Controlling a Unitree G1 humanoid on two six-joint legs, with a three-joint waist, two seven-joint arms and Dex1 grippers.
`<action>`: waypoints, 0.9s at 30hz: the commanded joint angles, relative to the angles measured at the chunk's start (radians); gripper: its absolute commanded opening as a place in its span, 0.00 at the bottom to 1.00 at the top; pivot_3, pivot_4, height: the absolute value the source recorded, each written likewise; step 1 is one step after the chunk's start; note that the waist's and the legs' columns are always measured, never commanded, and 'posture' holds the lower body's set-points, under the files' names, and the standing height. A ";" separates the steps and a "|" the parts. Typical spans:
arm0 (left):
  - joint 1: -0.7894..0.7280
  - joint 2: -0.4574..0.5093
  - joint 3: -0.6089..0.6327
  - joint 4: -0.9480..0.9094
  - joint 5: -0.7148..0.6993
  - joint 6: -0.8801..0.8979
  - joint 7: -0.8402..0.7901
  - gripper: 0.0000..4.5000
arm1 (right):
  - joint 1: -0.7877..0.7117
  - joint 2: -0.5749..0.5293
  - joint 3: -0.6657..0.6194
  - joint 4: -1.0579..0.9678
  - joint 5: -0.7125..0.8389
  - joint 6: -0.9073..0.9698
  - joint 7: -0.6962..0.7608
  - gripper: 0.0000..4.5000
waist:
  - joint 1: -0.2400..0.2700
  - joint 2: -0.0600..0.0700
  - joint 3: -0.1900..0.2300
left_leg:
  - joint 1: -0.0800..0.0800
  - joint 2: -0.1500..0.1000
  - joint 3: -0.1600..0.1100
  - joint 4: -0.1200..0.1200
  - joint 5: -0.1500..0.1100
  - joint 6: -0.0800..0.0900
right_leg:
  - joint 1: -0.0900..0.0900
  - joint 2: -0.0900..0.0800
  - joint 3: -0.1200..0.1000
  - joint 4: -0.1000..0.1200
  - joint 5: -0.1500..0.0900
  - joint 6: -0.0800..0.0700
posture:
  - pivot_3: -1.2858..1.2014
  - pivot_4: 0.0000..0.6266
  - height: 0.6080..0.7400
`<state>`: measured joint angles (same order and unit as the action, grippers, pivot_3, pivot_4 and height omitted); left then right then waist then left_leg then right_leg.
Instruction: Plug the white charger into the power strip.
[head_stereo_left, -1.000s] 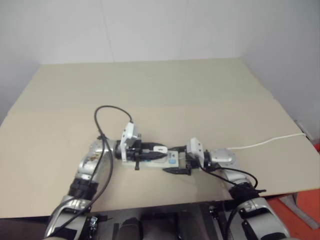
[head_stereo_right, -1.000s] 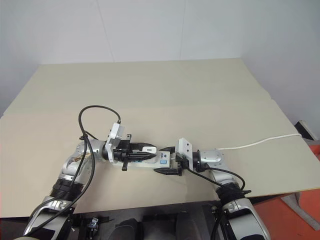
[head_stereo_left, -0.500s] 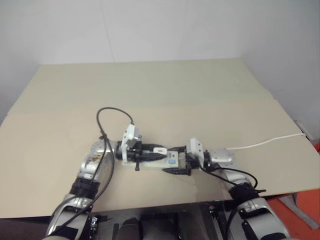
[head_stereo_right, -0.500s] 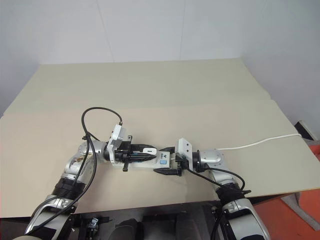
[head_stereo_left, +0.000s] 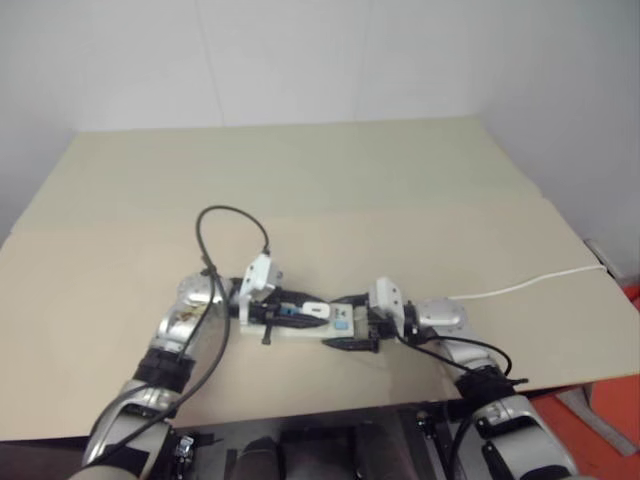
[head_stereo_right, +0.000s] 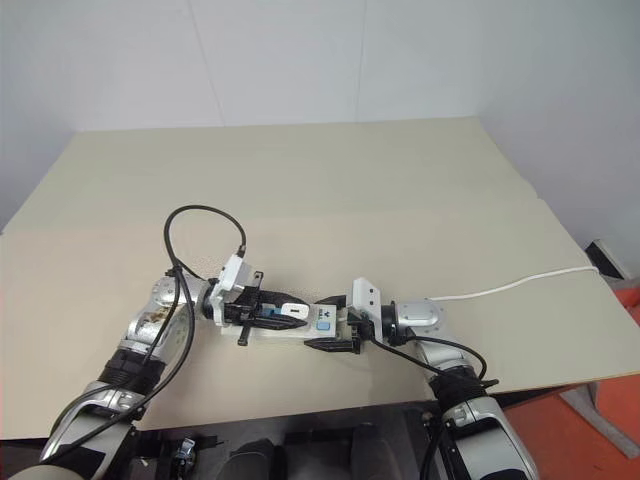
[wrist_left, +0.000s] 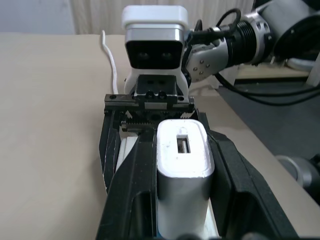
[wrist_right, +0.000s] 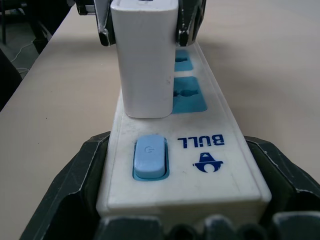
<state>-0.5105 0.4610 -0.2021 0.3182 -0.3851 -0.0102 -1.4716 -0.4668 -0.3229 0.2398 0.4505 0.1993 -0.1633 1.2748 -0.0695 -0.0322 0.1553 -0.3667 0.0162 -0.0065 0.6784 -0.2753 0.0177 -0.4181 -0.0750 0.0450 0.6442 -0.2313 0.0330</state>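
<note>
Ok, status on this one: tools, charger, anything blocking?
Left tool shut on white charger, charger standing on power strip at the socket nearest the switch. Right tool clamps the strip's switch end. Nothing in the way.

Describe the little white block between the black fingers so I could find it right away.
On the tan table, near its front edge, lies the power strip. The white charger stands upright on it beside the blue switch, clamped by the left gripper: plain white, with one small slot on top.
</note>
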 joint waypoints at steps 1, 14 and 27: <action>0.052 0.061 -0.016 0.061 0.084 -0.003 0.007 0.23 | 0.028 -0.006 0.023 0.017 -0.017 0.022 0.014 0.77 | 0.000 0.000 -0.001 | 0.000 0.000 0.000 0.000 0.000 0.000 | 0.000 0.000 0.000 0.000 0.000 0.000 | 0.52 0.24 1.00; 0.129 0.101 -0.015 -0.019 0.061 0.099 0.065 0.23 | 0.022 -0.010 0.026 0.024 -0.012 0.018 0.014 0.77 | -0.002 0.000 -0.002 | 0.016 0.001 0.000 -0.004 -0.002 0.002 | 0.016 0.001 0.000 -0.004 -0.002 -0.001 | 0.52 0.24 1.00; 0.079 0.118 0.015 -0.051 0.027 0.158 0.015 0.99 | 0.021 -0.007 0.031 0.030 -0.014 0.012 0.014 0.77 | 0.013 0.003 -0.004 | 0.016 0.000 0.001 -0.004 -0.002 0.002 | 0.017 0.000 0.000 -0.004 -0.002 -0.001 | 0.52 0.24 1.00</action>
<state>-0.4353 0.5815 -0.1769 0.2531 -0.3577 0.1215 -1.4453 -0.4595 -0.3334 0.2444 0.4640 0.2078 -0.1604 1.2740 -0.0569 -0.0289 0.1515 -0.3514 0.0161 -0.0057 0.6745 -0.2769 0.0201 -0.4017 -0.0751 0.0447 0.6406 -0.2332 0.0319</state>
